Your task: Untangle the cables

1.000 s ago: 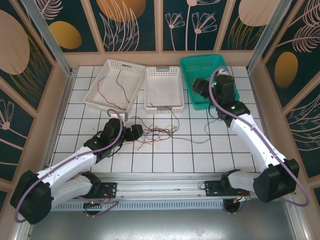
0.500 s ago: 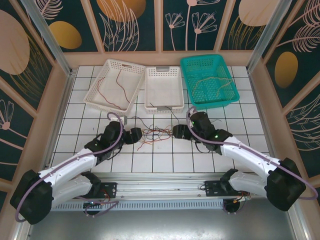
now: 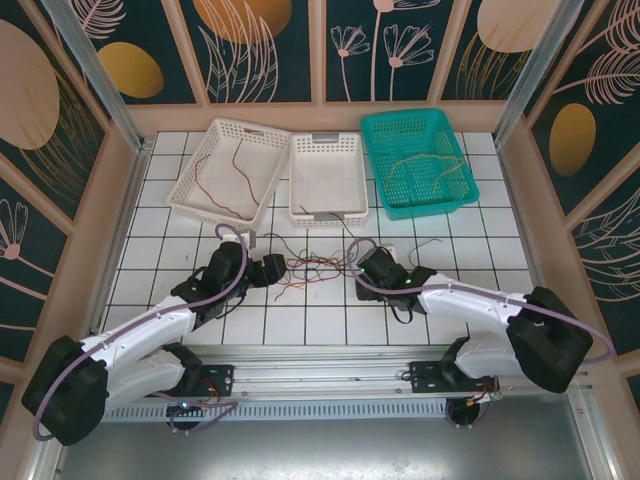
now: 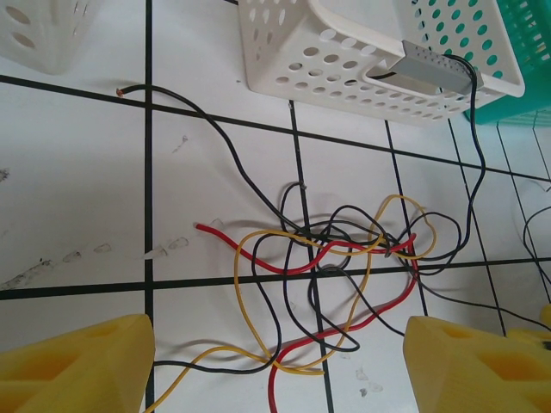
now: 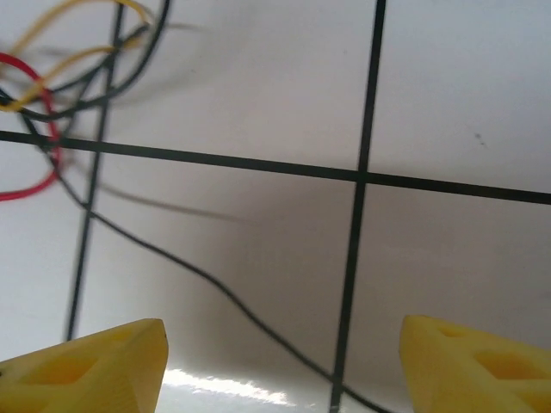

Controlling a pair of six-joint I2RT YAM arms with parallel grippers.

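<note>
The cables (image 3: 315,267) lie as a loose knot of red, black and yellow wires on the white tiles between my two grippers. In the left wrist view the knot of cables (image 4: 336,258) spreads just ahead of my left gripper (image 4: 275,370), whose yellow fingers (image 4: 69,366) stand wide apart with red, yellow and black strands lying on the tile between them, none pinched. My left gripper (image 3: 275,270) sits at the knot's left edge. At the right edge is my right gripper (image 3: 362,268), open low over the tile (image 5: 280,370); one black strand (image 5: 232,301) runs between its fingers.
A tilted white basket (image 3: 192,160) at the back left holds red cables (image 3: 235,165). A second white basket (image 3: 327,212) stands in the middle, a black wire hanging from its front. A teal basket (image 3: 374,165) at the back right holds yellow wires (image 3: 420,165).
My right arm has swung from over the teal basket down to the tiles at the knot's right side, its jaws narrowing slightly. The left arm has stayed put.
</note>
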